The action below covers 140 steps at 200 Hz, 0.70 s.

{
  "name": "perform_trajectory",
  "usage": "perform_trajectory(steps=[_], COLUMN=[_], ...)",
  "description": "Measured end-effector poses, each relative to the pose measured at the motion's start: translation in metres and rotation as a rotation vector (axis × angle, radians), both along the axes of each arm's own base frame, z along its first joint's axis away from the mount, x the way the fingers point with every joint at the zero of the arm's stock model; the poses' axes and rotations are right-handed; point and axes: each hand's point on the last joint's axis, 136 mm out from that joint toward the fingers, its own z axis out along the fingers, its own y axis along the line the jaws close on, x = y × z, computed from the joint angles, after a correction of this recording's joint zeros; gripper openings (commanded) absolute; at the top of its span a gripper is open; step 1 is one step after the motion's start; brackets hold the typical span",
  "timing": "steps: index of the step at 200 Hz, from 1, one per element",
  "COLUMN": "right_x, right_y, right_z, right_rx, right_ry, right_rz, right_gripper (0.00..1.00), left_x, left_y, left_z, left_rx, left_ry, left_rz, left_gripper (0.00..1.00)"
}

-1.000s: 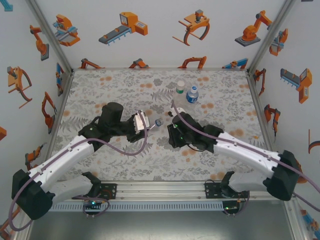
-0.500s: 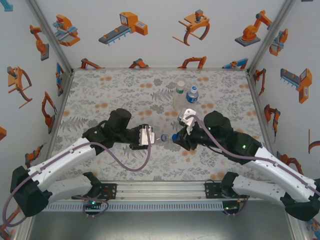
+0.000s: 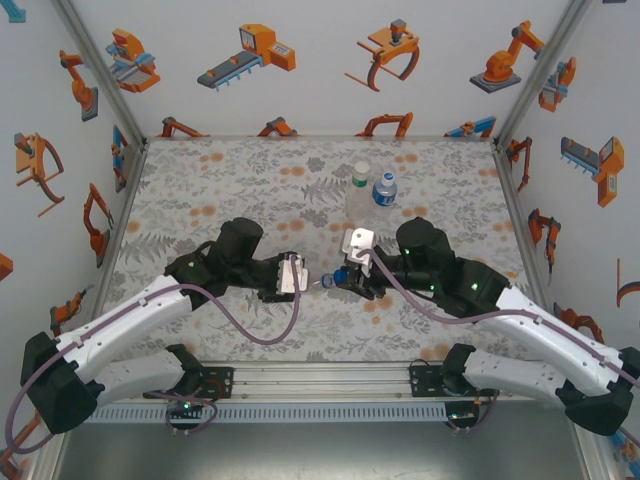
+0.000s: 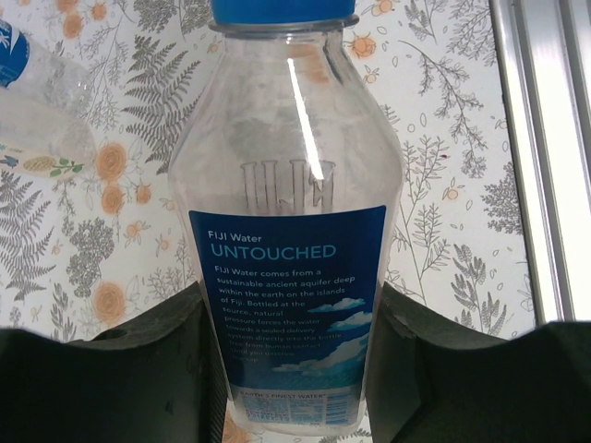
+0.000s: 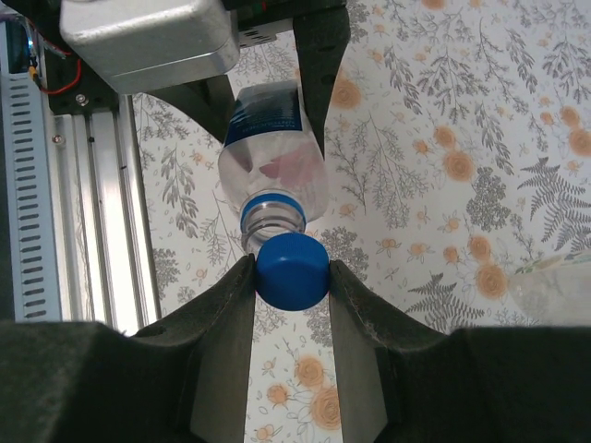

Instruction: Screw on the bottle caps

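Note:
A slim clear bottle (image 4: 294, 277) with a blue label is tilted neck up above the table, and my left gripper (image 4: 295, 318) is shut on its lower body. In the top view this bottle (image 3: 320, 281) points right from the left gripper (image 3: 303, 278). My right gripper (image 5: 292, 273) is shut on a blue cap (image 5: 292, 269), which sits right at the bottle's open threaded neck (image 5: 272, 221), touching or almost touching it. From above, the cap (image 3: 341, 278) hangs between the two grippers, with the right gripper (image 3: 346, 279) facing left.
Two more bottles stand at the back middle of the table: one with a white cap (image 3: 361, 176) and one with a blue cap and blue label (image 3: 385, 188). The aluminium rail (image 3: 320, 380) runs along the near edge. Printed walls close in three sides.
The right arm has swung up, bringing the blue cap to the bottle's neck. The left gripper moved slightly nearer with the bottle.

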Motion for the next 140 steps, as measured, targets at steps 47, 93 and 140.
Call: perform_trajectory(steps=[47,93,140], right_x=[-0.003,-0.007,-0.009], right_y=[0.005,0.01,0.011], right_z=[-0.001,-0.01,-0.013], right_rx=[0.002,-0.016,-0.025], right_ry=[0.005,0.034,0.047], right_rz=[0.03,0.07,0.087], right_gripper=[0.09,0.09,0.09], left_x=[-0.004,-0.007,-0.008], left_y=[-0.001,0.003,0.004], left_z=[0.0,-0.006,-0.008], left_rx=[-0.005,0.022,0.032], left_ry=[0.016,0.039,0.047], left_rz=[-0.017,-0.015,-0.014], left_gripper=[0.0,0.0,0.0])
